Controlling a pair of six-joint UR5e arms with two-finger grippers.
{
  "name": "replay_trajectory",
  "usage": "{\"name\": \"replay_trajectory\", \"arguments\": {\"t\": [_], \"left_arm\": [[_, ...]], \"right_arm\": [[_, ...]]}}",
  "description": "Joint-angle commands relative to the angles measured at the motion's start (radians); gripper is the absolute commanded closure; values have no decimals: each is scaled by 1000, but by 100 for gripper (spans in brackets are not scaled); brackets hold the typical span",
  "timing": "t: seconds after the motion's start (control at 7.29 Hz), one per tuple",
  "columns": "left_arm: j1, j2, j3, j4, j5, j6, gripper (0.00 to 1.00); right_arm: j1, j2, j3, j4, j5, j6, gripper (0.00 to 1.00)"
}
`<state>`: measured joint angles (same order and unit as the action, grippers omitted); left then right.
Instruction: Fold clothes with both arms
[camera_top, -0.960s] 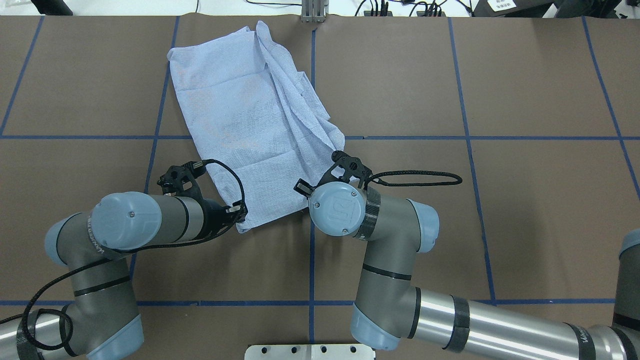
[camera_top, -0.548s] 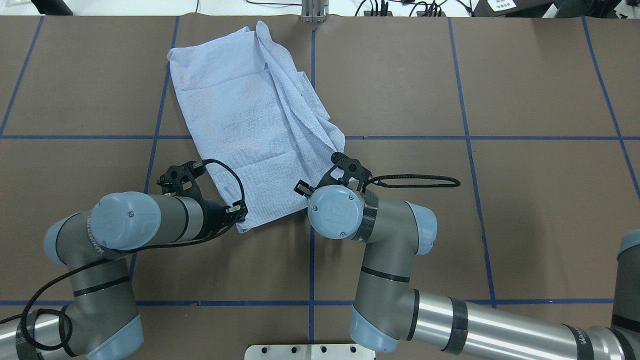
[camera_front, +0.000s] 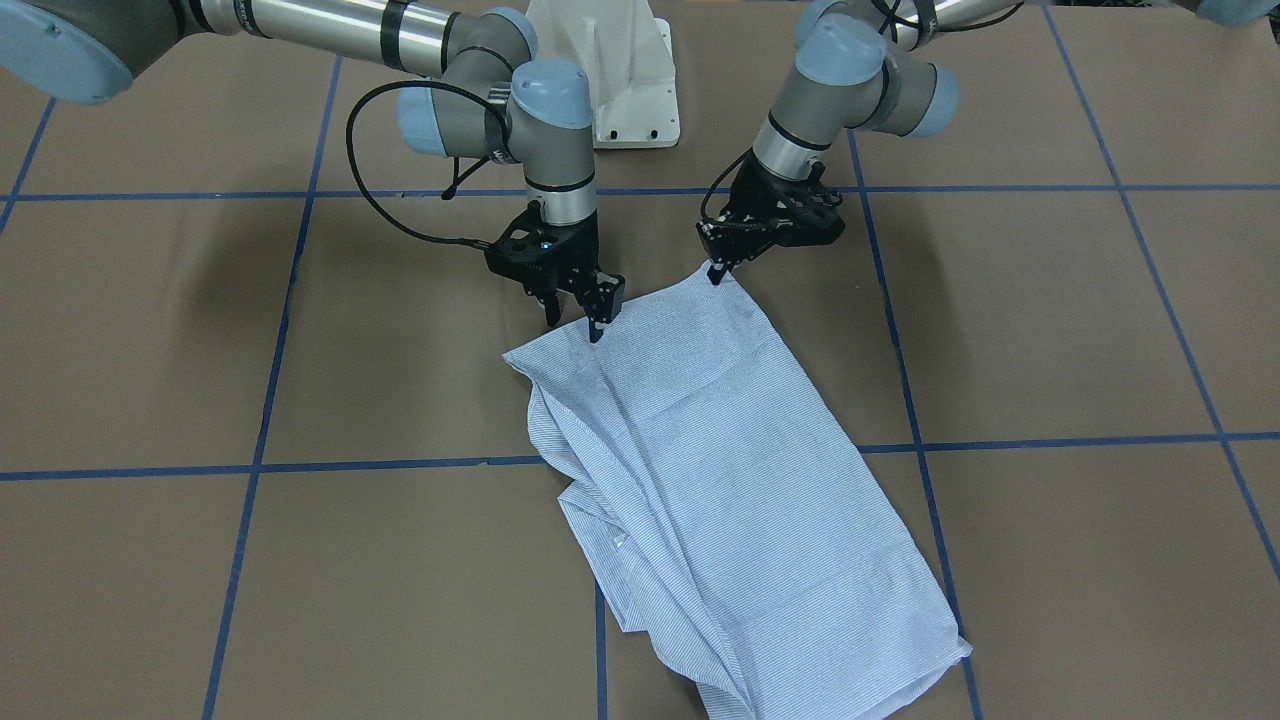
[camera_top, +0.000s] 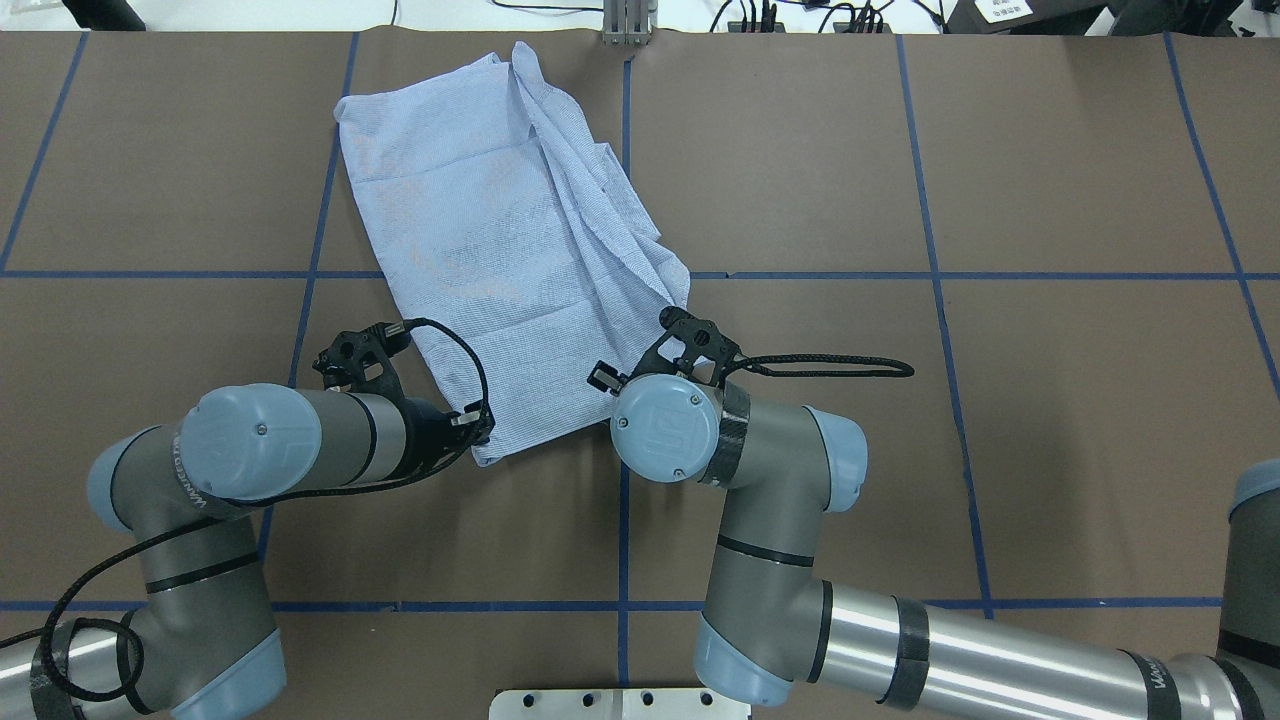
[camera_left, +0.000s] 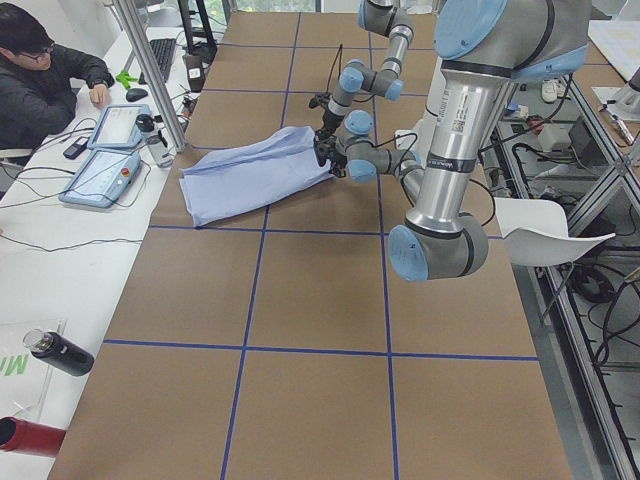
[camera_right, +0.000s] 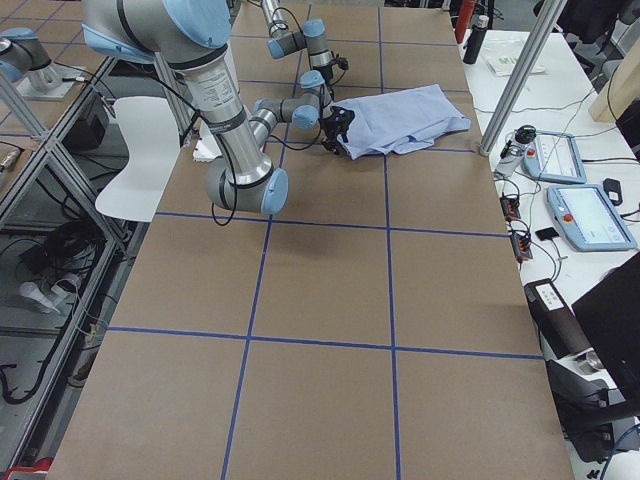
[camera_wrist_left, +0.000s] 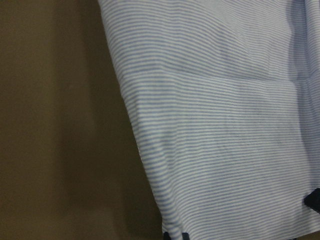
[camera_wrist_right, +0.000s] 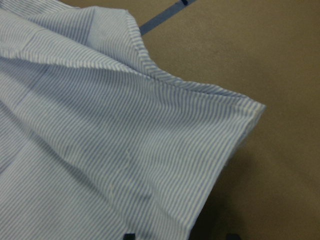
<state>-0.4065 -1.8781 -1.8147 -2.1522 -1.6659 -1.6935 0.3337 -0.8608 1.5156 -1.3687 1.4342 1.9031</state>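
Note:
The light blue-and-white striped shirt (camera_front: 740, 480) lies folded into a long strip on the brown table, slanting away from me (camera_top: 500, 230). My left gripper (camera_front: 714, 272) is down at the strip's near left corner and looks shut on it. The left wrist view shows the striped cloth (camera_wrist_left: 225, 125) with close dark fingertips at its hem. My right gripper (camera_front: 573, 322) is open over the near right corner, one finger on each side of the edge. The right wrist view shows that corner (camera_wrist_right: 100, 150) just ahead of the spread fingertips. In the overhead view both grippers are partly hidden under their wrists.
The white pedestal base (camera_front: 620, 80) stands behind the arms. Blue tape lines (camera_top: 625, 520) grid the table. An operator (camera_left: 40, 70) sits at a side desk with control tablets (camera_left: 105, 165), beyond a metal post (camera_left: 150, 80) at the table's far edge.
My right gripper has come down slightly and begun to close, over the shirt's corner. The left arm and the shirt have not moved.

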Motion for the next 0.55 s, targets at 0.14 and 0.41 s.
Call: {"name": "replay_trajectory", "arguments": {"t": [0.14, 0.41], "left_arm": [[0, -1, -2, 0, 0, 0, 100], [0, -1, -2, 0, 0, 0, 100]], "right_arm": [[-1, 8, -2, 3, -3, 14, 100], [-1, 12, 0, 5, -3, 16, 100]]}}
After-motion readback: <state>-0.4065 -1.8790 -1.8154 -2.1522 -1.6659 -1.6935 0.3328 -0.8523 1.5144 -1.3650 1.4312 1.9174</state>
